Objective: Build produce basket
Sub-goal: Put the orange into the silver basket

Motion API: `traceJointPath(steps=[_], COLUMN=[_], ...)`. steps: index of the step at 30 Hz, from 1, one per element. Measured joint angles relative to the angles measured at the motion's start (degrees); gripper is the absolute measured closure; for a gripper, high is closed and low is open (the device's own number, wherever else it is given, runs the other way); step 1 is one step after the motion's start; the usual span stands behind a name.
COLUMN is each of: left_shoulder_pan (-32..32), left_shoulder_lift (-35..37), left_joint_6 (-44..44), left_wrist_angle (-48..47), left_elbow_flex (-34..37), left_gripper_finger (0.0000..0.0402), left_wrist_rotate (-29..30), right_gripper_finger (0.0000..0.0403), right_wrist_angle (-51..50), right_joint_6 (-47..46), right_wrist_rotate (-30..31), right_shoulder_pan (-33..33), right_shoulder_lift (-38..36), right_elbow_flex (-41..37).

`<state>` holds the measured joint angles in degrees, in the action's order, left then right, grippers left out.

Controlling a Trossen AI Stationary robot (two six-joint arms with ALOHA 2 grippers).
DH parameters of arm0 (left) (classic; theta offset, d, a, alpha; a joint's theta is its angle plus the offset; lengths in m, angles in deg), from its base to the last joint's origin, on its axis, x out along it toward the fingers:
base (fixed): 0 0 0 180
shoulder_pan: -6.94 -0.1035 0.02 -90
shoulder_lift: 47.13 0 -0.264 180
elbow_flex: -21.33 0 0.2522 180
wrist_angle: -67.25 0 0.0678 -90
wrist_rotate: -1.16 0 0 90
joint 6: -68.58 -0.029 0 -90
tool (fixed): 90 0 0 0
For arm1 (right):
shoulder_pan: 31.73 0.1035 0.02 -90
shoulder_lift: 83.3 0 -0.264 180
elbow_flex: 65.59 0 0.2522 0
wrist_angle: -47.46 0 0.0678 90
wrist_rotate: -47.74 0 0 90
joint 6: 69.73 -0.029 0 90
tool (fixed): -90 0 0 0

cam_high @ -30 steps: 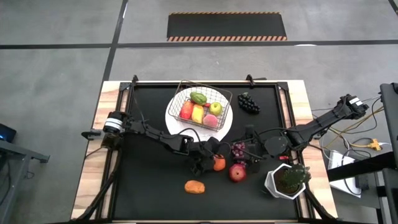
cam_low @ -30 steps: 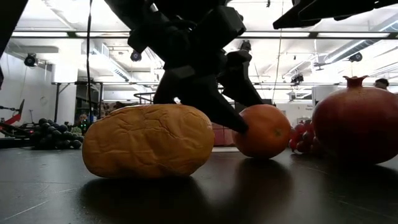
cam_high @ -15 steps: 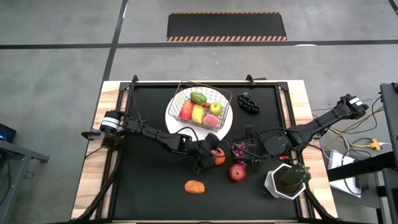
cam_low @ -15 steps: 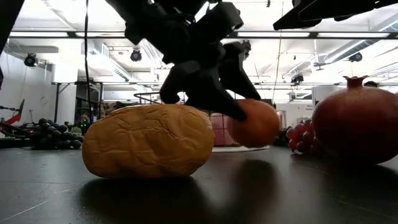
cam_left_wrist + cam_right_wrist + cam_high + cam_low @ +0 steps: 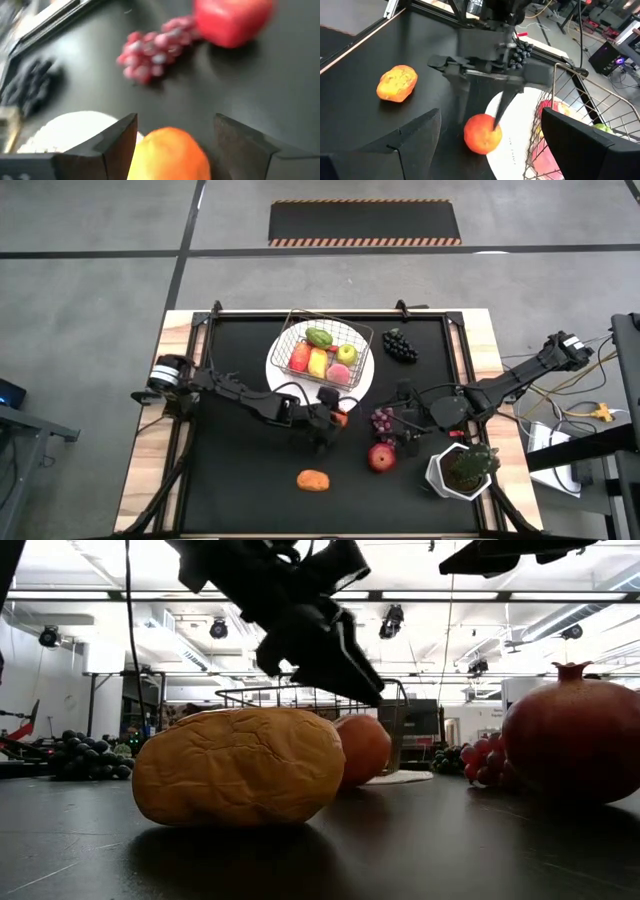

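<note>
The wire basket (image 5: 322, 348) stands on a round white plate (image 5: 363, 382) and holds several toy fruits. My left gripper (image 5: 333, 421) is open over an orange (image 5: 341, 418) just off the plate's near rim. The orange also shows in the low view (image 5: 362, 748) and the right wrist view (image 5: 482, 133). My right gripper (image 5: 403, 424) is open and empty beside the purple grapes (image 5: 383, 420). A red pomegranate (image 5: 381, 457) and a lumpy yellow-orange fruit (image 5: 314, 480) lie on the mat. Dark grapes (image 5: 400, 345) lie at the far right. My left gripper holds its two fingers (image 5: 117, 145) apart above the orange (image 5: 150, 150). The fingers slant down toward it from above (image 5: 501, 107). The orange sits at the plate's near rim; I cannot tell if it is clear of the mat.
A white pot with a green plant (image 5: 462, 470) stands at the near right corner. The table's wooden border (image 5: 160, 430) and metal frame rails run round the black mat. The mat's near left part (image 5: 230, 470) is bare.
My left gripper has carried the orange up off the mat and toward the table's far edge and a little left, from beside the pomegranate to the plate's near rim. It has let go of the orange.
</note>
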<state>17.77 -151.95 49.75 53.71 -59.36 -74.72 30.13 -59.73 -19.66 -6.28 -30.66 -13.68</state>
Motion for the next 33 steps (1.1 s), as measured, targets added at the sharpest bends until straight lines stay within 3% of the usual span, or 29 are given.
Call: traceJointPath(steps=[6,13,24,33], left_shoulder_pan=[-0.16,-0.11,-0.07,0.02], left_shoulder_lift=[0.01,0.53,0.55,0.55], left_joint_6=[10.53,11.07,19.45,19.99], left_wrist_angle=[-6.37,-10.2,-9.83,-9.74], left_elbow_flex=[-0.01,-0.25,-0.21,-0.21], left_gripper_finger=[0.012,0.0109,0.0108,0.0108], left_wrist_rotate=[20.18,8.63,10.31,10.37], right_gripper_finger=[0.0076,0.0076,0.0076,0.0076], right_wrist_angle=[0.02,0.05,0.07,0.05], right_joint_6=[-1.43,-1.45,-2.56,-2.6], right_wrist_rotate=[-0.02,0.01,0.01,0.01], right_shoulder_pan=[0.0,0.0,0.0,0.02], right_shoulder_lift=[0.0,0.0,0.0,0.0], right_elbow_flex=[-0.48,-0.67,-0.87,-1.68])
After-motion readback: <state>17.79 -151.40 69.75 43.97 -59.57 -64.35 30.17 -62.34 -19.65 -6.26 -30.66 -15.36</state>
